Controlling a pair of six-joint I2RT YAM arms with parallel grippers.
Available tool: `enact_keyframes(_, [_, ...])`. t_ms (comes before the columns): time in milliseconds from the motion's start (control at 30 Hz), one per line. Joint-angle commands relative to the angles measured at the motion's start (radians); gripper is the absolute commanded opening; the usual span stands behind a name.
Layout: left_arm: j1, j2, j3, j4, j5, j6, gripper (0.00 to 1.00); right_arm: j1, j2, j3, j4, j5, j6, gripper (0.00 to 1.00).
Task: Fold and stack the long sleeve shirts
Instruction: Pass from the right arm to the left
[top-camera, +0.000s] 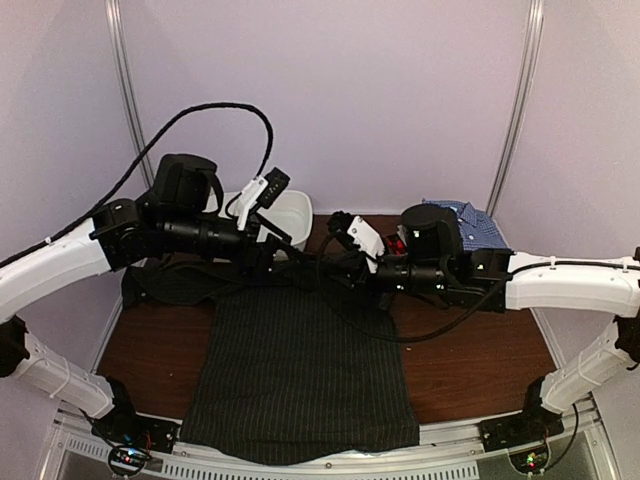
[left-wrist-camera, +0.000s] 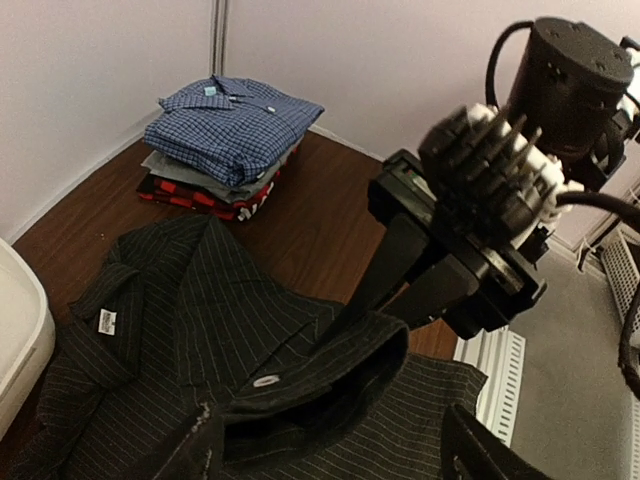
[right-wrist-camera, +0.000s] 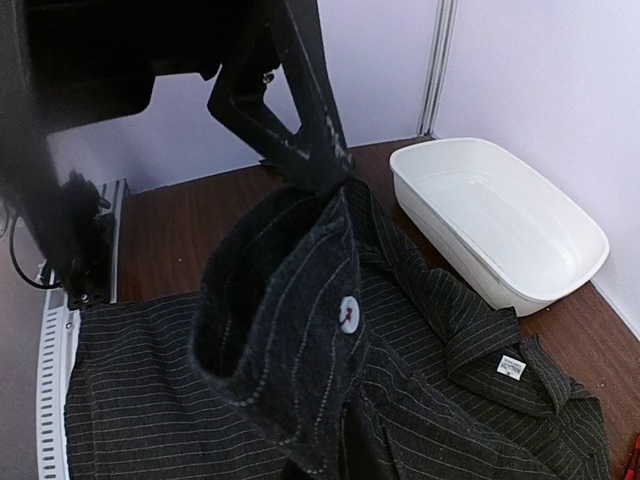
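The left gripper (right-wrist-camera: 322, 172) is open beside the right gripper (left-wrist-camera: 362, 318), which is clenched on one cuff (right-wrist-camera: 300, 330) of the black pinstriped cloth long sleeve shirt (top-camera: 300, 370). The right gripper holds it raised as a loose loop, light button outward, above the collar end. The shirt's body lies spread on the brown wooden desk (top-camera: 480, 360), hem at the near edge, with what looks like a sleeve bunched out to the left. I judge the step to be folding a sleeve in. The right gripper should hold the cuff, travel low, lay the sleeve straight along the body without a twist, and let go only once cloth rests on cloth. Both arms reach inward, forearms near level, wrists facing each other mid-desk. Beyond, a stack of folded shirts (left-wrist-camera: 232, 120), blue checked on top, sits far right, and a white plastic tub (right-wrist-camera: 500, 220) far left.
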Motion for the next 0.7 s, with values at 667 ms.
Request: enact_keyframes(667, [-0.044,0.184,0.182,-0.112,-0.117,0.352,0.80,-0.070,-0.005,-0.008,-0.068,-0.210,0.016,0.00])
